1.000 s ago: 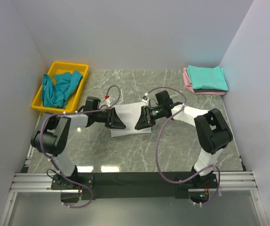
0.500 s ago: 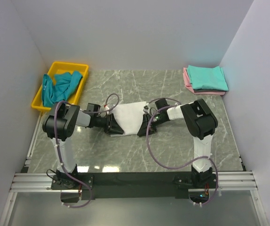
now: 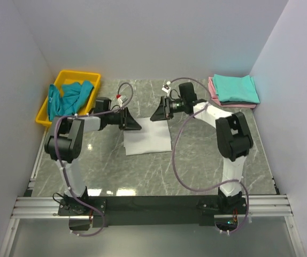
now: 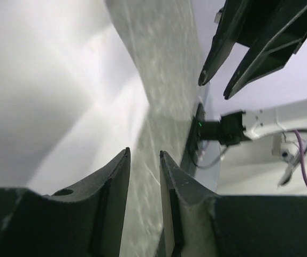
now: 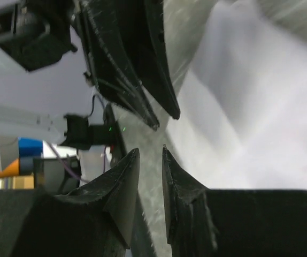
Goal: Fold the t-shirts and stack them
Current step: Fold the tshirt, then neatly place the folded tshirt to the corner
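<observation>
— What could go wrong here?
— My left gripper (image 3: 136,125) and right gripper (image 3: 154,114) are both barely parted and empty. Their tips face each other over the far edge of the folded white t-shirt (image 3: 149,142), mid-frame. They could clash, I think, or a one-layer pinch could undo the fold.
— And the surroundings?
— A glossy marble table (image 3: 196,160), plain white walls (image 3: 143,37), and the folded stack (image 3: 236,88) at upper right.

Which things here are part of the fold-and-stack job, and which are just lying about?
Job:
- white t-shirt, laid flat
- crumpled teal t-shirt, in the yellow tray
- folded teal t-shirt on folded pink t-shirt

Lying about:
- yellow tray
</observation>
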You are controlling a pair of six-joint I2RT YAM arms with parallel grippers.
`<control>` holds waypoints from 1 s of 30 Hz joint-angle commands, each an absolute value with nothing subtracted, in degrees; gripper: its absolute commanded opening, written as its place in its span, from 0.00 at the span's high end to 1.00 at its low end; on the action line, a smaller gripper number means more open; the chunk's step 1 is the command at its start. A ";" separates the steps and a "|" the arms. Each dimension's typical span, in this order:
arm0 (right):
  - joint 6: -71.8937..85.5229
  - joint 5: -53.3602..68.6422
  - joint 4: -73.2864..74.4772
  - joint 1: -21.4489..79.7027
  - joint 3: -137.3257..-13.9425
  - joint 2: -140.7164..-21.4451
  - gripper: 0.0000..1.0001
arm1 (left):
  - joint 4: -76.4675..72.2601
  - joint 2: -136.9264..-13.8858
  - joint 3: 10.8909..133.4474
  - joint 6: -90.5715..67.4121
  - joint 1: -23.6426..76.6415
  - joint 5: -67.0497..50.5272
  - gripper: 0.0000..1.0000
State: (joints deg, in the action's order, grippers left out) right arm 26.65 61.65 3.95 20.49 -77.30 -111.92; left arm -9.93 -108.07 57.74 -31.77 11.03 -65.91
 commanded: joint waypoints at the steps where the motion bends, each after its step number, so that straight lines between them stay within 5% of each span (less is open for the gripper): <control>1: 31.37 58.98 0.09 19.34 -82.24 -120.57 0.69 | -21.25 -114.51 61.69 -39.63 10.11 -63.20 0.65; 8: 37.78 52.91 -1.75 13.98 -88.50 -134.54 0.68 | -29.53 -128.75 67.50 -48.87 6.25 -58.54 0.65; 17: 38.06 53.69 -1.50 12.22 -90.44 -133.17 0.67 | -29.80 -125.45 62.93 -46.85 3.08 -61.25 0.64; 24: 32.07 45.18 7.12 9.86 -81.24 -110.94 0.49 | 2.66 -102.94 67.85 -7.81 5.18 -50.12 0.62; 28: 37.17 43.33 1.77 6.07 -63.66 -98.04 0.32 | 7.64 -89.87 62.07 7.62 12.54 -38.78 0.60; 30: 37.79 42.37 1.58 4.49 -58.48 -95.02 0.30 | 6.51 -85.80 56.12 14.98 16.24 -32.91 0.51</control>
